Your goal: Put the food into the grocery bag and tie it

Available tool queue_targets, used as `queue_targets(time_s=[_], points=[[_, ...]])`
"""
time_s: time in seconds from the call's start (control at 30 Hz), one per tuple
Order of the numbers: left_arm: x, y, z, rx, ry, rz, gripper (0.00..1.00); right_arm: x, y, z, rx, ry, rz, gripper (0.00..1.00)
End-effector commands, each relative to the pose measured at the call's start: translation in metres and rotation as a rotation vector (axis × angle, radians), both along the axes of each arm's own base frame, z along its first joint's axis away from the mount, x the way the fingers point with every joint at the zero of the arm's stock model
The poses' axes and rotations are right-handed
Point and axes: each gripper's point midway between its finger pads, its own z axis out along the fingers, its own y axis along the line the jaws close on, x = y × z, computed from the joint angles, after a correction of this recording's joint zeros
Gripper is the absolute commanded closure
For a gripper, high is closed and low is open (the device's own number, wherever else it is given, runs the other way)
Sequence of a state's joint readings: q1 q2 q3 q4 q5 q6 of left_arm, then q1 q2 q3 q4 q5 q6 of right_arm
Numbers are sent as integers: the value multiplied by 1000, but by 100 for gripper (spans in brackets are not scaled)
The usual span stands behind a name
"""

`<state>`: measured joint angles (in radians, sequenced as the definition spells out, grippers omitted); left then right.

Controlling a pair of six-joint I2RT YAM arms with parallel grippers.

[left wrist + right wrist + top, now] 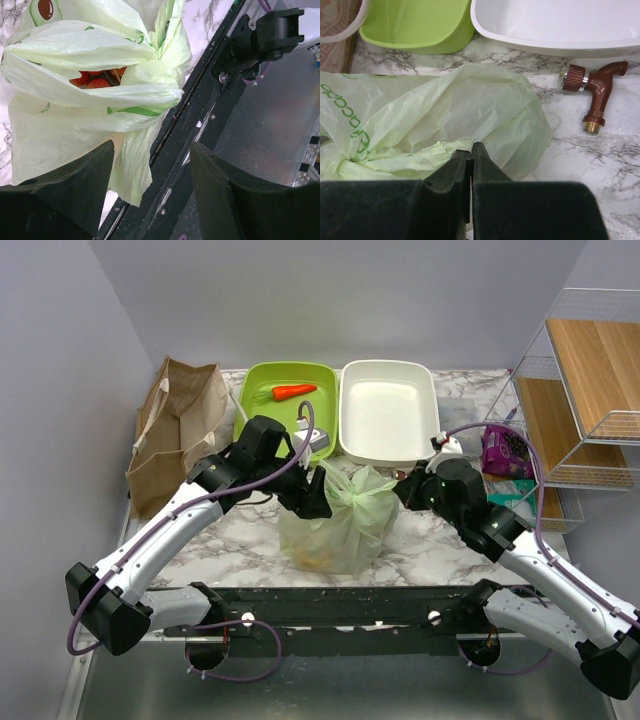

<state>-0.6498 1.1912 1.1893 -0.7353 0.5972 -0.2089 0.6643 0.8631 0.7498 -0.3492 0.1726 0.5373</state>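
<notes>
The pale-green grocery bag (335, 525) stands at the table's near middle, its top bunched into a knot-like twist (150, 75). Red strawberries (97, 80) of the food show through a gap in the folds; yellow shows faintly low in the bag (318, 558). My left gripper (312, 502) sits at the bag's left top and is open. In the left wrist view a loose bag flap (131, 170) hangs between its fingers (90, 185), unpinched. My right gripper (471, 146) is shut on a twisted bag handle (410, 157) at the bag's right top (405, 490).
A brown paper bag (175, 430) stands back left. A green bin (290, 400) holding a carrot (294, 392) and a white bin (388, 410) sit behind the bag. A brown tap fitting (597, 92) lies to the right. A wire shelf (590, 390) and purple packet (505, 450) are far right.
</notes>
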Motion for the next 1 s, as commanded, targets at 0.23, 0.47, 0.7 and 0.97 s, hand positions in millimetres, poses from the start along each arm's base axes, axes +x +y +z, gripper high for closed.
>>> queue_targets(time_s=[0.23, 0.47, 0.7, 0.97], points=[[11, -13, -13, -8, -40, -8, 82, 2, 6, 21, 37, -44, 23, 99], [10, -6, 13, -5, -54, 73, 100, 5, 0, 29, 35, -53, -20, 99], [-14, 47, -27, 96, 4, 288, 100, 4, -24, -5, -20, -7, -137, 100], [-51, 88, -100, 80, 174, 528, 100, -13, -31, -57, 6, 108, -182, 99]])
